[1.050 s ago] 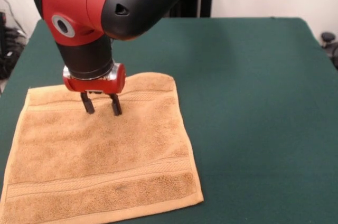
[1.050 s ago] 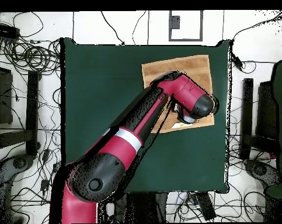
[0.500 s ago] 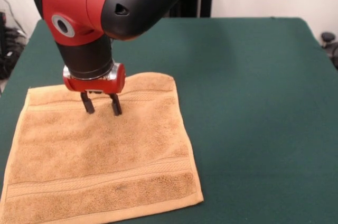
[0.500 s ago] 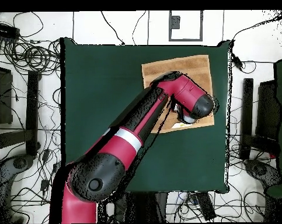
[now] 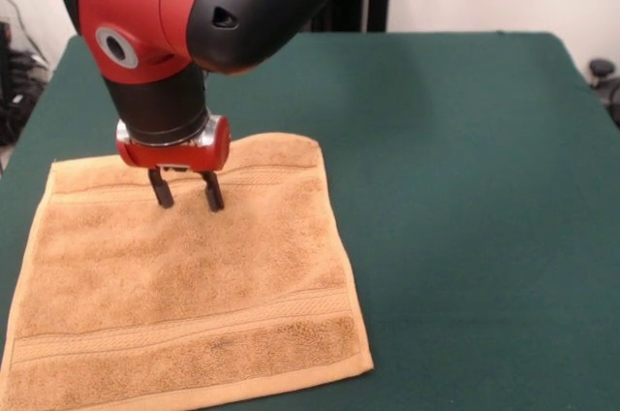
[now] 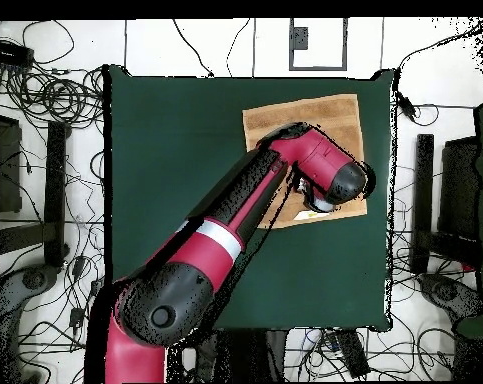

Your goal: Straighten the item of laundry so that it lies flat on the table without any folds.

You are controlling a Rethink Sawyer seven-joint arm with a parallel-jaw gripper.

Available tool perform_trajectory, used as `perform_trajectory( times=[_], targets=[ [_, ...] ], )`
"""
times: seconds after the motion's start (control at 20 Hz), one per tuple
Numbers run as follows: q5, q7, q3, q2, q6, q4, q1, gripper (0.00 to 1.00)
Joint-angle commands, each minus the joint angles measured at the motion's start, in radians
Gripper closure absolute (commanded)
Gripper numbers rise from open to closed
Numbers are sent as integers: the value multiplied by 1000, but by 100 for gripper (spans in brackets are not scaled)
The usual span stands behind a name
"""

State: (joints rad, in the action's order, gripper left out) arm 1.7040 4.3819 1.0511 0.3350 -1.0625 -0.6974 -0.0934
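Note:
The item of laundry (image 5: 194,285), a golden-tan terry towel with woven border bands, is spread flat on the dark green table (image 5: 465,188) at the front view's lower left. No fold shows on it. My gripper (image 5: 185,196) hangs over the towel's far part, near the upper band, its two dark fingers (image 5: 161,190) apart with nothing between them. Their tips sit at or just above the cloth. Seen from overhead, the towel (image 6: 325,118) lies near the table's (image 6: 175,180) upper right corner, and the arm's head covers much of it and hides the gripper.
Table edges lie close to the towel's left and near sides in the front view. Cables and stands (image 6: 45,150) ring the table in the overhead view. The arm (image 6: 225,235) crosses the table diagonally.

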Motion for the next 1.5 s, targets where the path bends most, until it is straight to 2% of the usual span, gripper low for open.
perform_trajectory(
  times=[0.05, 0.85, 1.5],
  targets=[
    [-45, 132, -176, 129, -143, -40, -69, 0],
    [1, 189, -180, 134, -233, -23, -59, 0],
    [-7, 176, -161, 151, -231, -9, -56, 0]
  ],
)
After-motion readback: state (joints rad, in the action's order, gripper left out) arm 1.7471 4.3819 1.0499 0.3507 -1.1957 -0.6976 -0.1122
